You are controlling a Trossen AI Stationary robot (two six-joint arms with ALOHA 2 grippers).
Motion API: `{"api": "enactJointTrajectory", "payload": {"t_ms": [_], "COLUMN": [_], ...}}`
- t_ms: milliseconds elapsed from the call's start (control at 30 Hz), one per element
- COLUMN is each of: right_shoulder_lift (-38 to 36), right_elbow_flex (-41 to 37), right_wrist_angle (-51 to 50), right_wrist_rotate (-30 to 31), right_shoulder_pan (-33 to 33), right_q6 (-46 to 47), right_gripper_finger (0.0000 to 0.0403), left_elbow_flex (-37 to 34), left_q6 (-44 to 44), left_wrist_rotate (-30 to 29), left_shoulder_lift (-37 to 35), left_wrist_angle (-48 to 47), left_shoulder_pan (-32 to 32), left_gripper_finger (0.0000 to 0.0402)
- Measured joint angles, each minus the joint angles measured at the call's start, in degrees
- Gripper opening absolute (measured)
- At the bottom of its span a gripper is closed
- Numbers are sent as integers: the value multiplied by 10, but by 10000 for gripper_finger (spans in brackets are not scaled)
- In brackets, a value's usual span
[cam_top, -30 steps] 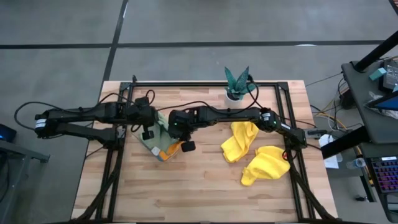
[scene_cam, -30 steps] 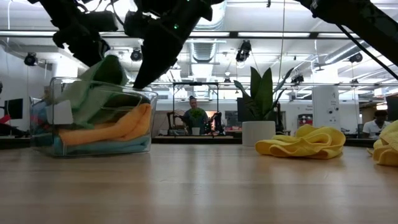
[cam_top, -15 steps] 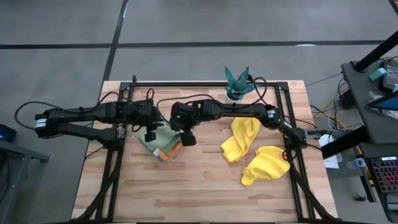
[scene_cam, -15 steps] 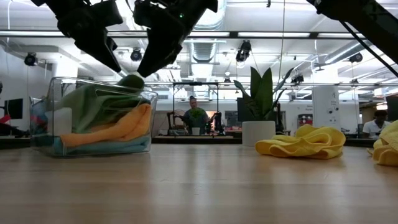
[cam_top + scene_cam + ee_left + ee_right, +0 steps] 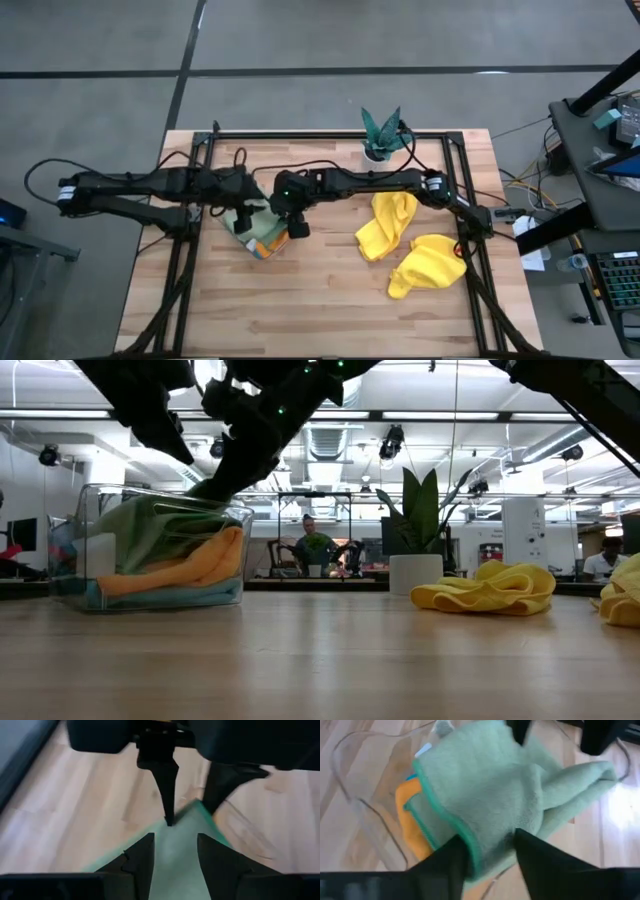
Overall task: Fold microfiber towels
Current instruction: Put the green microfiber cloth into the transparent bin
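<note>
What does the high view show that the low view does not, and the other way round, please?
Only the high view shows both dark arms whole, the left gripper and right gripper over the clear shallow plastic tray. Only the low view shows the tray's stack from the side: pale green microfiber towel on orange towel on bright blue towel. Both share the crumpled yellow towels and the teal-leaved potted plant.

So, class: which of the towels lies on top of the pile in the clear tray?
The pale green towel: it lies over the orange towel in the tray, while both yellow towels lie on the table.
</note>
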Motion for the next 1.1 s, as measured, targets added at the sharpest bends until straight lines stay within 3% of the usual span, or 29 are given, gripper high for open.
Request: {"api": "enactJointTrajectory", "payload": {"t_ms": [167, 233, 433, 767, 1100], "right_shoulder_lift": [-3, -4, -7, -15, -57], "right_elbow_flex": [-5, -5, -3, -2, -2], "right_wrist_angle": [-16, -34, -74, -103, -118], "right_wrist_rotate": [-6, -13, -26, -26, -25], "right_shoulder_pan": [8, 10, 10, 9, -26], "right_q6": [-30, -40, -18, -31, -46], "right_gripper_finger": [31, 19, 42, 135, 131], "left_elbow_flex": [-1, -1, -4, -24, -25], "left_q6": [-54, -79, -149, -201, -200], "left_wrist_rotate": [2, 2, 2, 1, -8], "left_shoulder_lift": [5, 6, 7, 61, 83], "left_wrist_angle": [0, 0, 1, 1, -30], "left_shoulder_pan": [-50, -66, -113, -156, -156], "left_gripper_finger": [134, 134, 134, 134, 134]}}
